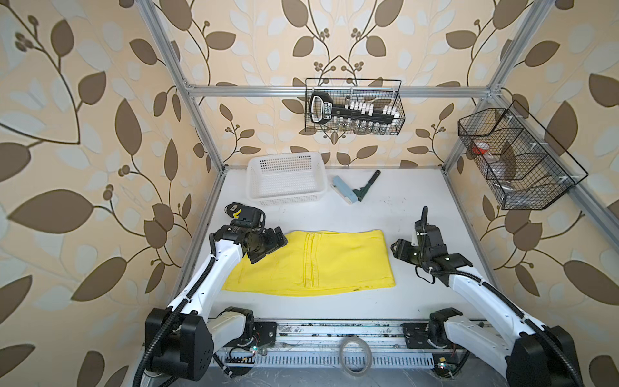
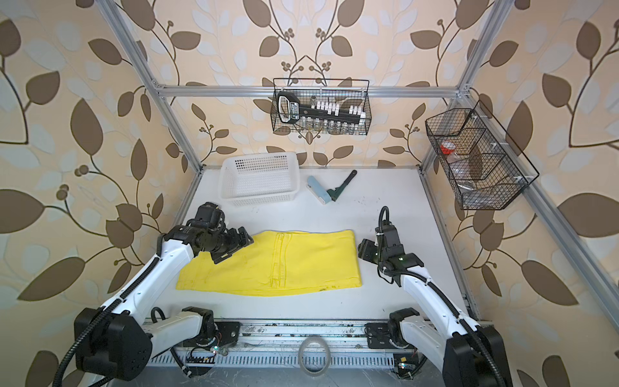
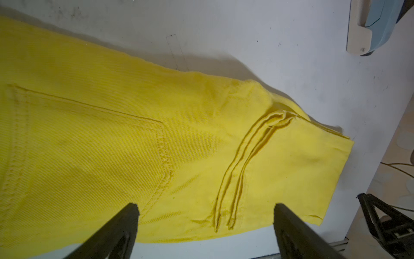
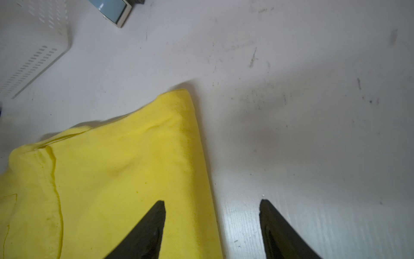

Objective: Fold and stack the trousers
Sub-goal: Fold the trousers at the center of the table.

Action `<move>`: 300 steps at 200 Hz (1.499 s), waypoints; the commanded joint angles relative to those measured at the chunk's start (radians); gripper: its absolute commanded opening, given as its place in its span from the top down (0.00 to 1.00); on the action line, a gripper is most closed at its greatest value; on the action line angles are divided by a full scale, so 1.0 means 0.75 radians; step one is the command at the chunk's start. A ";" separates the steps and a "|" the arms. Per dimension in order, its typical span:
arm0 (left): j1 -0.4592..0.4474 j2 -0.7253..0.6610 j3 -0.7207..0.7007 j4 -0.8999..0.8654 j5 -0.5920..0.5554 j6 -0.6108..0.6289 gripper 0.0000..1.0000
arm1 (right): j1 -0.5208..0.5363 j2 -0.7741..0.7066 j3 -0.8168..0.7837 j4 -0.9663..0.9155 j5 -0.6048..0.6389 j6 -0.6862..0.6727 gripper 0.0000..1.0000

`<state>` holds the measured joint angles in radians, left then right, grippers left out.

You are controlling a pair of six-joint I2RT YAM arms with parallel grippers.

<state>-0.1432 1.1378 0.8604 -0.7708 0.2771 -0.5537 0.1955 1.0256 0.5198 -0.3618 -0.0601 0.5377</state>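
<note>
Read the white table (image 1: 385, 217) as a clock face with 12 at the back wall. The left gripper (image 1: 268, 247) hangs at 9 o'clock, above the left end of the trousers (image 1: 335, 264). In the left wrist view its jaws are spread as wide as they go, with nothing between them. Yellow cloth lies beyond, showing a stitched pocket (image 3: 94, 143). The fingertips do not touch the cloth. At about 11 o'clock, well apart from the cloth, a white perforated basket (image 1: 288, 198) stands against the back edge. The trousers lie flat at the centre of the table, a little toward 6. They are folded into a broad rectangle whose long sides run from 9 to 3. The leg hems (image 1: 311, 261) cross the middle of it in a line from 12 to 6. A few dark specks (image 1: 361, 287) sit on the edge at 5 o'clock. At roughly 12 to 1 o'clock, beside the basket, lies a blue-and-white tool (image 1: 345, 189) with a dark green handle. The right gripper (image 1: 400, 250) is at 3 o'clock, just beside the folded right edge of the trousers. In the right wrist view its jaws are parted and hold nothing. One finger (image 4: 154, 224) shows over the yellow cloth, the other over bare table. At 2 o'clock, off the table, a black wire basket (image 1: 516, 160) hangs on the frame.
</note>
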 commanded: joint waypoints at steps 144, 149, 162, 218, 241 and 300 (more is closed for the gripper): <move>-0.063 0.031 0.046 0.002 -0.034 -0.017 0.05 | 0.110 0.356 -0.078 0.242 -0.174 -0.099 0.94; -0.064 0.029 0.048 -0.002 -0.038 -0.018 0.05 | 0.110 0.335 -0.070 0.223 -0.156 -0.101 0.97; -0.064 0.025 0.058 -0.017 -0.053 -0.010 0.05 | 0.111 0.269 -0.032 0.147 -0.089 -0.120 0.98; -0.061 0.029 0.121 -0.075 -0.147 0.043 0.04 | -0.165 0.033 0.127 -0.173 0.178 -0.199 1.00; -0.061 0.049 0.122 -0.077 -0.159 0.043 0.05 | -0.283 0.006 0.190 -0.234 0.198 -0.226 1.00; -0.061 0.039 0.054 -0.088 -0.168 0.005 0.07 | -0.361 -0.054 0.389 -0.322 0.300 -0.248 1.00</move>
<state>-0.1783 1.1759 0.9192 -0.8070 0.1726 -0.5476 -0.0692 1.0294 0.7380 -0.5724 0.1001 0.3702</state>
